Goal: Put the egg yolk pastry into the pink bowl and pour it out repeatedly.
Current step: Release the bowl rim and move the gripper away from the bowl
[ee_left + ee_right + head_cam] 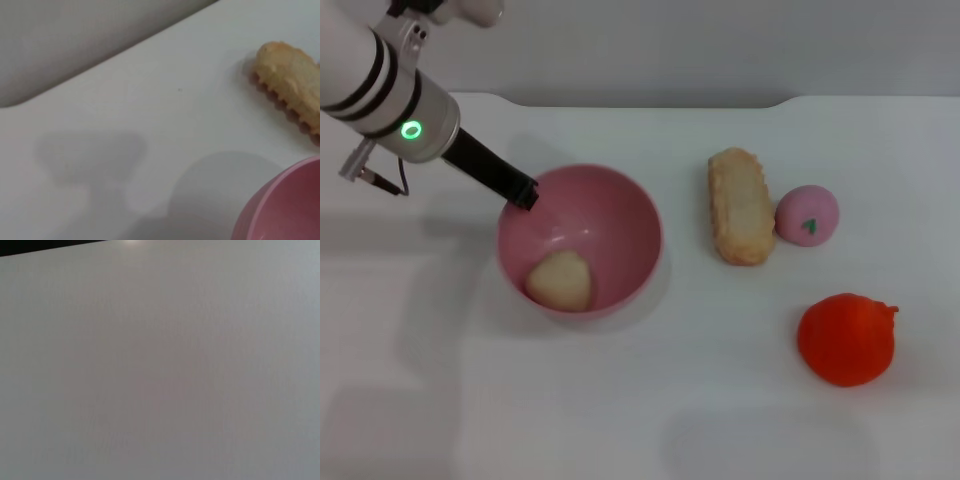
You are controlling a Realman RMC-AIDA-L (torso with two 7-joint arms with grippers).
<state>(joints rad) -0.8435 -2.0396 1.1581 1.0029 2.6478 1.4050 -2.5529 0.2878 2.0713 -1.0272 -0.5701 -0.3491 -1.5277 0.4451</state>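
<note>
Egg yolk pastry [560,280] sits inside pink bowl [580,240], left-center of the head view. Left gripper [525,193] at the bowl's upper-left rim, apparently clenched on it. Set-down step: next needs lowering and letting go. Right gripper unseen.

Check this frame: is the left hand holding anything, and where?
The left hand is at the far-left rim of the pink bowl, seemingly gripping it, though its fingers are unclear. The egg yolk pastry lies inside.
</note>
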